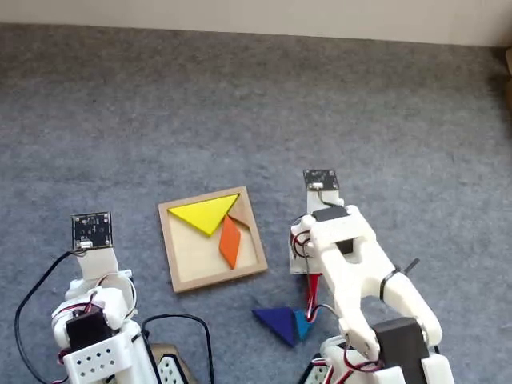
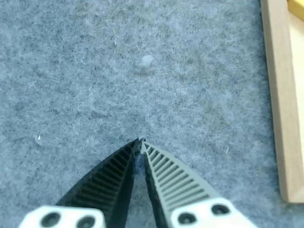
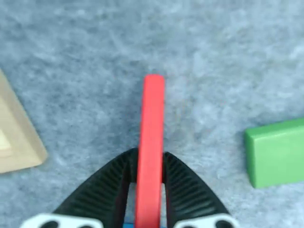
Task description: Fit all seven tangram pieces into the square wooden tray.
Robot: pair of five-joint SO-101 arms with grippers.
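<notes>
Red piece, edge-on, is clamped in right end effector near tray corner; left end effector closed over bare carpet.

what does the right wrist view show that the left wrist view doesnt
Right wrist, not left: right gripper shut on a flat red tangram piece; a green wooden piece lying nearby. Left wrist, not right: left gripper shut, empty; corner of a yellow piece. Both: grey carpet and an edge of the square wooden tray.

Wooden tray holds yellow triangle and orange parallelogram, touching. Blue triangles lie outside, near its corner. Red piece held on edge; green piece nearby.
</notes>
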